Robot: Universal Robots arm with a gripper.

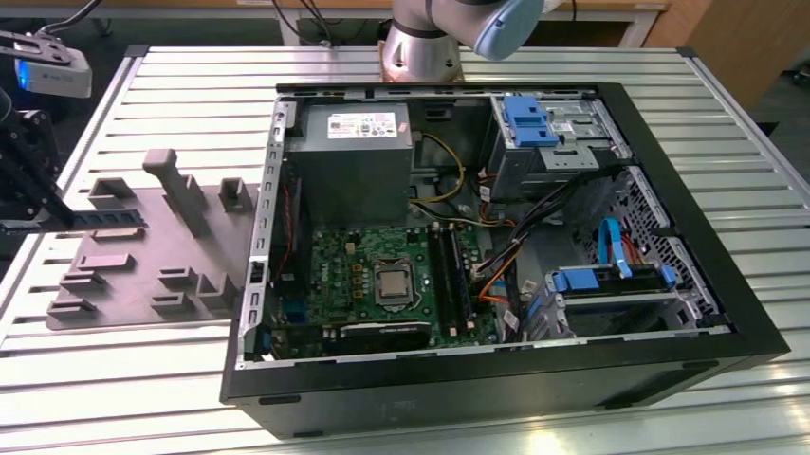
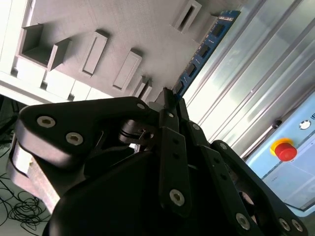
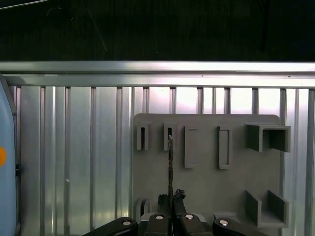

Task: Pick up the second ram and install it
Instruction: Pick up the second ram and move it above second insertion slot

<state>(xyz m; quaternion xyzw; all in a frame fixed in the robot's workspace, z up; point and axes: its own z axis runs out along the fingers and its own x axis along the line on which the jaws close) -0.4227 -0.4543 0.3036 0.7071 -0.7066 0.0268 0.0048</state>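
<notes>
Gripper [image 2: 168,96] jaws clamp one end of the second ram [image 2: 204,49] — it juts over the grey tray [image 1: 139,275] at the exterior view's left. Rightward, the open computer case [image 1: 506,384] holds the motherboard [image 1: 336,275]; its dark RAM slots [image 1: 446,265] show just right of the CPU.

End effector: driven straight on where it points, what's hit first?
Probably the tray: the end effector, shut on the ram, points down at it, so the ram's edge would touch first. Depth unclear.
</notes>
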